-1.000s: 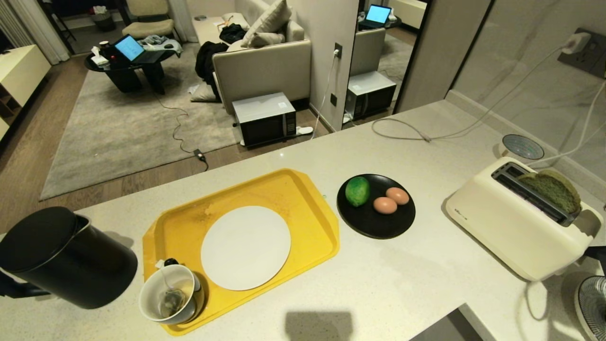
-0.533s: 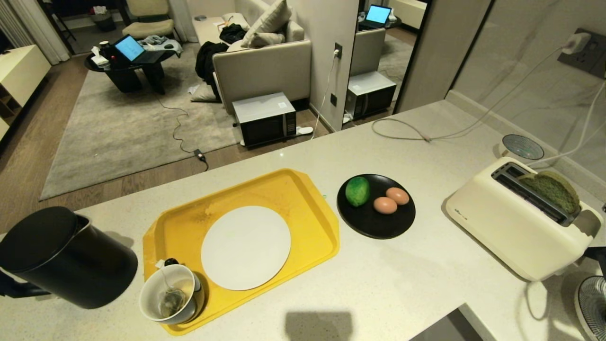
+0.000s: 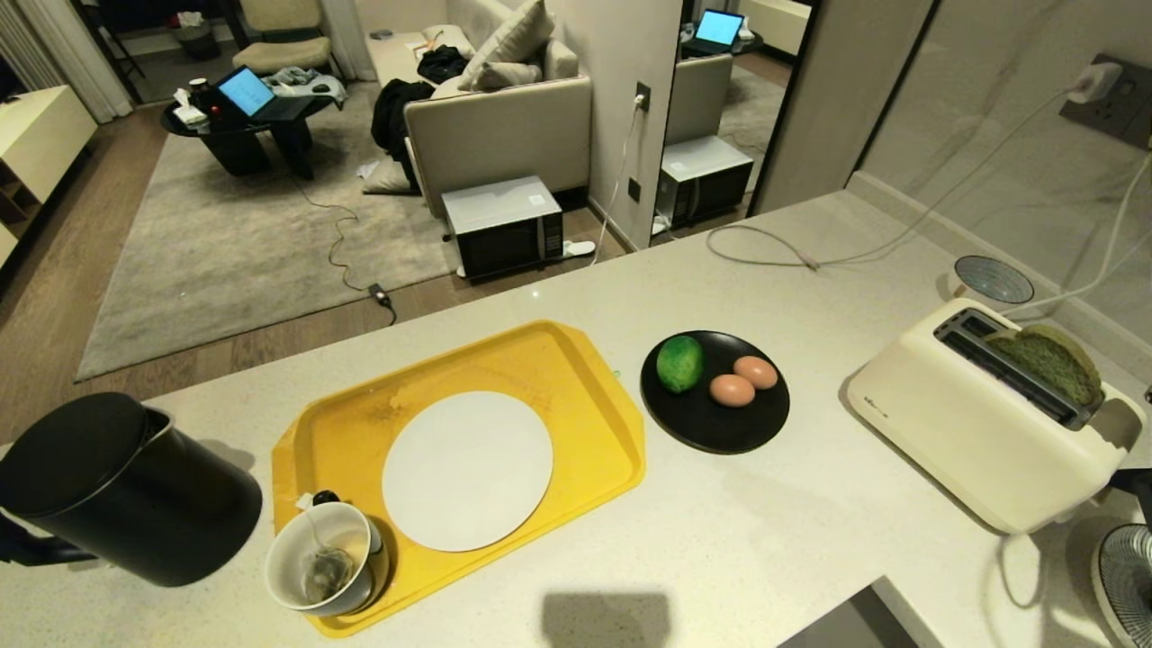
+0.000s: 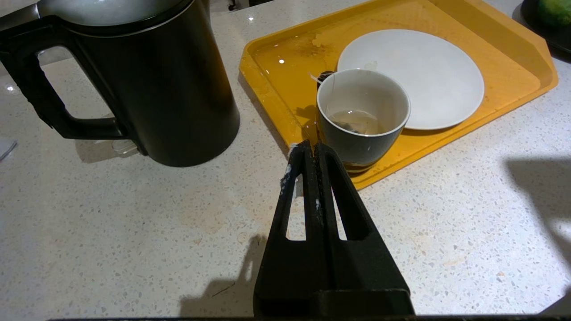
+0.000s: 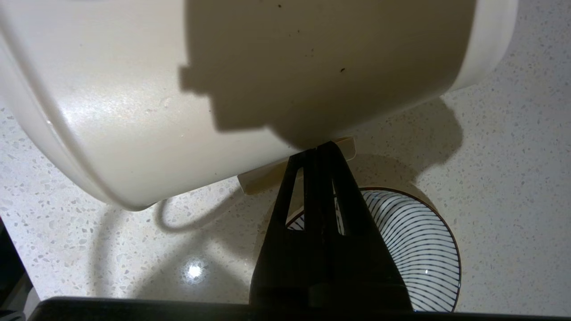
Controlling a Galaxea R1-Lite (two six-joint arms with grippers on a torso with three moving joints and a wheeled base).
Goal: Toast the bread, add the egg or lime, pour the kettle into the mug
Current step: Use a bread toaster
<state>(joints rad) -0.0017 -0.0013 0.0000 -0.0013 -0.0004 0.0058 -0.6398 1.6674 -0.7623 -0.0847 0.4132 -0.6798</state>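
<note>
Toasting step. My right gripper [image 5: 319, 149], clenched empty, tip at toaster [image 3: 981, 418] lever [image 5: 296, 167]. Bread [image 3: 1048, 358] sits high in slot. Next, likely: press lever down squarely. Left gripper [image 4: 310, 149] clenched, parked near mug [image 4: 362, 118].

A: Where could a gripper pass?
B: Over the bare table [image 3: 810, 504] between the black plate [image 3: 715, 423] and the toaster [image 3: 981, 432].
A: And on the left?
B: Crowded. The kettle [image 3: 126, 490] stands just beside the yellow tray [image 3: 585, 360], with the mug [image 3: 324, 558] in the tray's near corner.
A: By the toaster?
B: A striped bowl [image 5: 424, 249] lies near its end, and cords [image 3: 810, 261] trail behind.
</note>
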